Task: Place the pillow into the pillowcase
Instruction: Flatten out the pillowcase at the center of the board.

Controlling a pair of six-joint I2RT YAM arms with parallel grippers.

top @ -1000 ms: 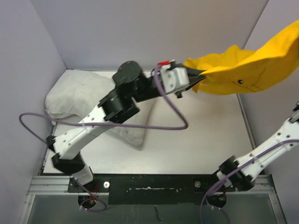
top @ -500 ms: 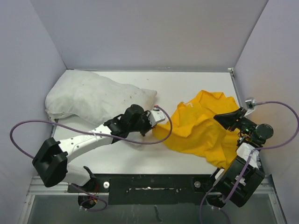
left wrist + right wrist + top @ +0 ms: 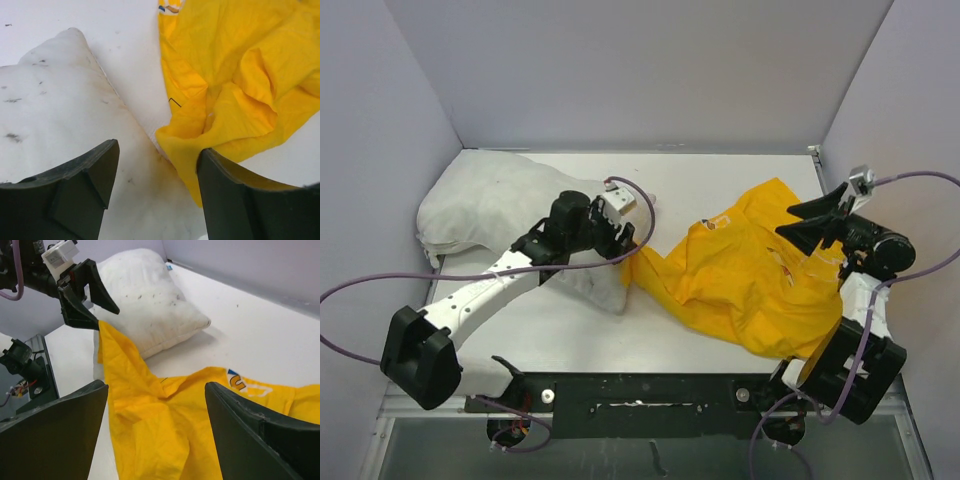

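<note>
The white, wrinkled pillow lies at the back left of the table. The yellow pillowcase is spread crumpled over the centre and right, blue lettering showing near its far edge. My left gripper hovers over the pillow's right corner, open. In the left wrist view the gripper has pillow beneath it, and a pillowcase corner rests against its right finger, unclamped. My right gripper stands open above the pillowcase's right part. The right wrist view shows that gripper wide open over yellow cloth, the pillow beyond.
Grey walls close the table at the back and both sides. The right wall stands close behind my right arm. Purple cables loop off both arms. A black mounting rail runs along the near edge.
The pillowcase came down from the air onto the table and now lies spread flatter. Both grippers have opened and let it go. The left gripper drew back over the pillow's corner.
</note>
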